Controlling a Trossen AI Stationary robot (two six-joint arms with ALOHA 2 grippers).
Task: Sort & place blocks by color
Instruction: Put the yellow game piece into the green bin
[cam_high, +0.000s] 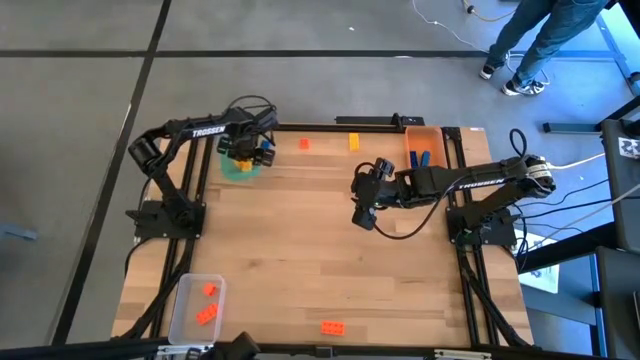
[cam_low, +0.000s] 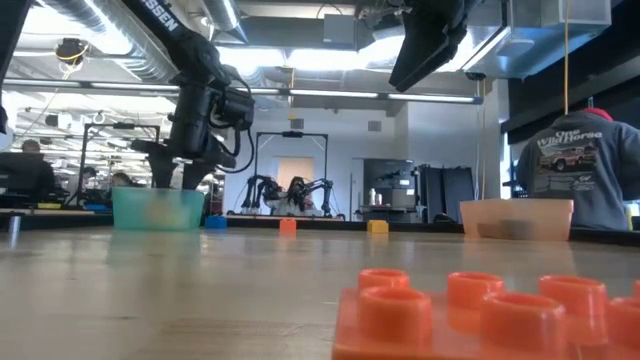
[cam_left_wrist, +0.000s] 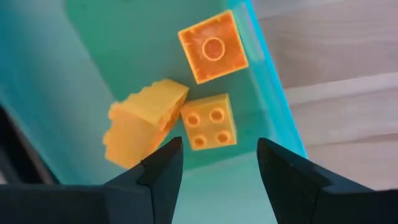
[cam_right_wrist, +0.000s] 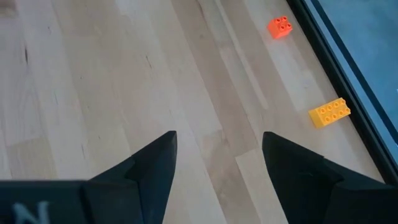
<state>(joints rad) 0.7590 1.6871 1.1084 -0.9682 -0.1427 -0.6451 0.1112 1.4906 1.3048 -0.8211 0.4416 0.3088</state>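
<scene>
Left pincer (cam_left_wrist: 214, 165) hangs spread and empty over the green bin (cam_high: 240, 168) — three yellow bricks (cam_left_wrist: 211, 121) inside, light, rigid, best pinched across flat sides; right pincer (cam_right_wrist: 217, 158), also apart, hovers mid-tabletop (cam_high: 300, 260).

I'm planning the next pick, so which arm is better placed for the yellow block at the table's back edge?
Probably the right. Its open right gripper hangs empty over bare wood, with the yellow block in its wrist view. The left gripper is open over the green bin.
</scene>
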